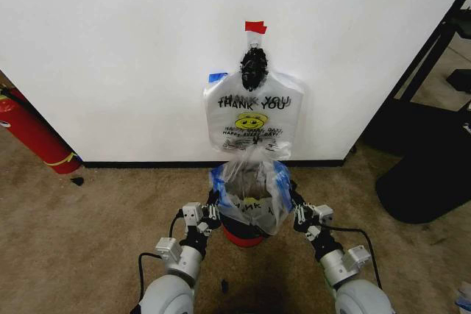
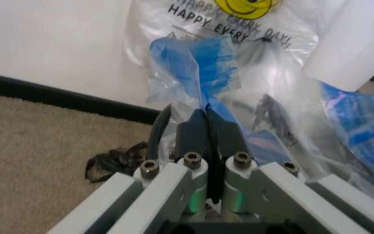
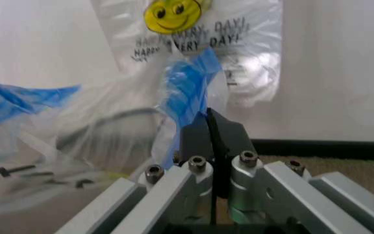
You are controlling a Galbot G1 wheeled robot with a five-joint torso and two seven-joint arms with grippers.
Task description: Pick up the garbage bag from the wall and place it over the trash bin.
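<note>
Over the trash bin point(image 1: 245, 236), both grippers hold a garbage bag point(image 1: 252, 193) spread wide so its mouth covers the rim. The left gripper point(image 2: 206, 127) and right gripper point(image 3: 211, 132) each have fingers clamped together on a blue-printed edge

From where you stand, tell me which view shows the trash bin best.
The head view: it shows part of the trash bin against the wall, its red base below a garbage bag stretched over it between the left tool and the right tool. Both wrist views catch just dark rim traces through plastic.
</note>
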